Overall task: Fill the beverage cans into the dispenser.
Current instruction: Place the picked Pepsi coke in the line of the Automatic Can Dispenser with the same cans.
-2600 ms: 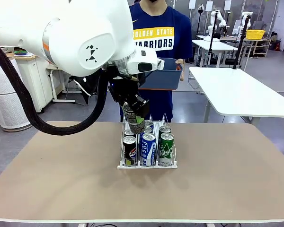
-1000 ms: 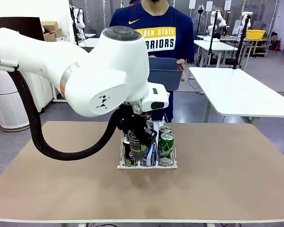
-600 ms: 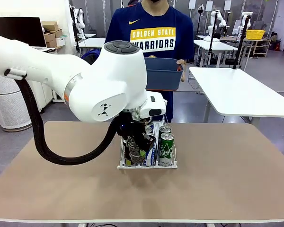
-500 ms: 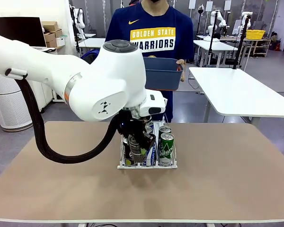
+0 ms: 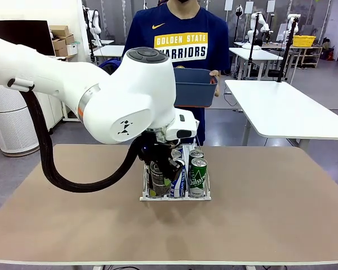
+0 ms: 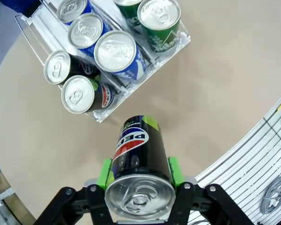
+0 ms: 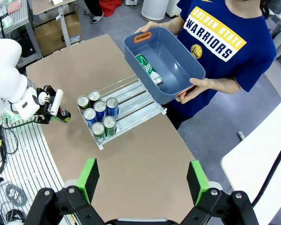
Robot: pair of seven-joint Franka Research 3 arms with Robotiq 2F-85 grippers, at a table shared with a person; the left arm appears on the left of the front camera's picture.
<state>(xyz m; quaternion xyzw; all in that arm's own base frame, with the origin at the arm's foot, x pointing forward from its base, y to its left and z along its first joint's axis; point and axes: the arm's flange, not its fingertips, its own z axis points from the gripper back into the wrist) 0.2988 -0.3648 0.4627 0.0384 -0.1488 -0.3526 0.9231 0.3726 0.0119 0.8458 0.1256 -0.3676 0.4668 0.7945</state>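
First, the left gripper [image 6: 139, 172] clamps a black can [image 6: 136, 145] by its sides, over the table [image 5: 73, 225], just before the near end of the dispenser [image 5: 174, 197], at the black lane. Next, the dispenser holds upright cans in three lanes: black, blue cans [image 6: 118, 51], green cans [image 5: 198, 174]. Then, the right gripper [image 7: 143, 178] hangs high above, fingers spread wide, empty. Beyond, a person [image 5: 183, 45] holds a tub [image 7: 175, 56] with one green can [image 7: 149, 70] lying inside

Shirt [image 5: 183, 45] reads GOLDEN STATE WARRIORS; black can [image 6: 138, 150] reads PEPSI.
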